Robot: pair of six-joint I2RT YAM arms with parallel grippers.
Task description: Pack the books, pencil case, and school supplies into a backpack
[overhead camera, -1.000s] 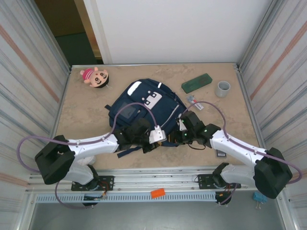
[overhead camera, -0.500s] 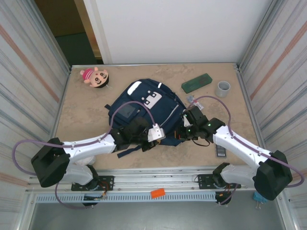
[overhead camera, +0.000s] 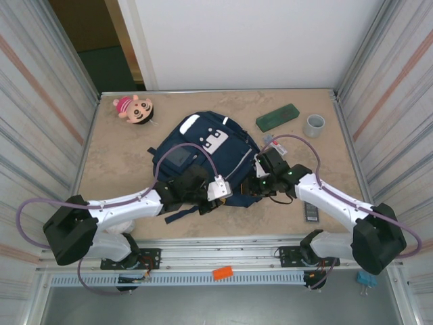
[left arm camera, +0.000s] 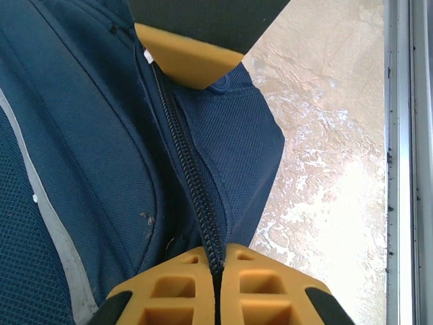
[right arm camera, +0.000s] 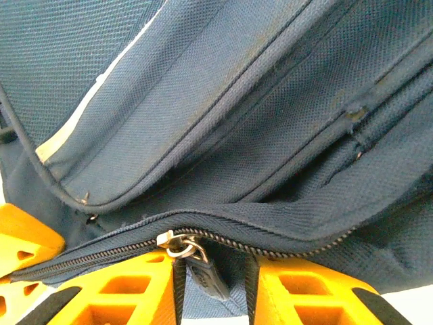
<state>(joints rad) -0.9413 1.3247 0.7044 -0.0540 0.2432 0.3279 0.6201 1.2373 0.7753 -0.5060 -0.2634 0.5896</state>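
Observation:
The navy backpack lies flat mid-table, and its closed zipper runs through the left wrist view. My left gripper is at the pack's near edge, shut on the zipper seam. My right gripper is at the pack's right edge. Its jaws stand apart, and the metal zipper pull with its dark tab hangs loose in the gap. The green pencil case lies at the back right. A white-and-red stick and a dark flat device rest on the table. The books are out of view.
A grey cup stands right of the pencil case. A pink plush doll lies at the back left. Metal walls close in both sides. An orange finger of the other gripper sits close along the zipper.
My right gripper's jaws have parted, letting go of the zipper pull, after shifting slightly toward the back. The left gripper has kept its pinch on the seam.

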